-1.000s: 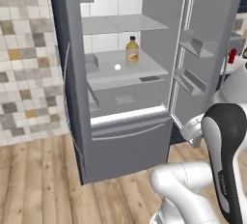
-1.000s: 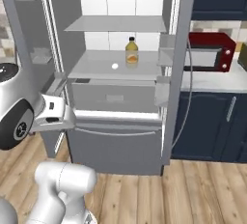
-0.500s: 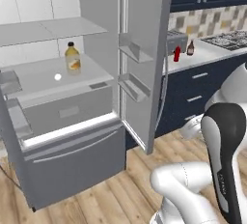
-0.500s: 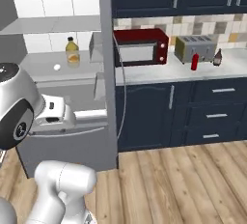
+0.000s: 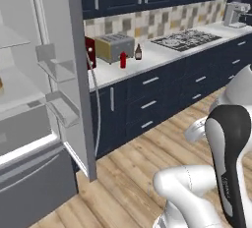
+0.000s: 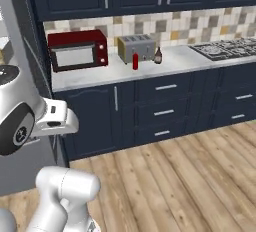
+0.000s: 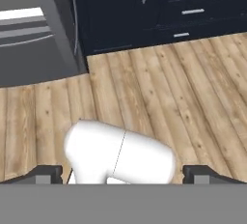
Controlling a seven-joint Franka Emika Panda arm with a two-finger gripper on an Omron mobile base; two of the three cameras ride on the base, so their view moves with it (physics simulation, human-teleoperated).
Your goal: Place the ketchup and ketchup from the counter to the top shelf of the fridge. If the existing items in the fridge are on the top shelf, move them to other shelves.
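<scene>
Fetching step: the hand (image 7: 123, 175) is released and empty, low over the floor. Next, reach the red bottle (image 6: 135, 61) and maroon bottle (image 6: 158, 55) on the counter (image 6: 165, 66).

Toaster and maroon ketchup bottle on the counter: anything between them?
No: in the right base view the slim red ketchup bottle stands in front of the toaster, left of the maroon ketchup bottle, slightly forward on the counter.
</scene>
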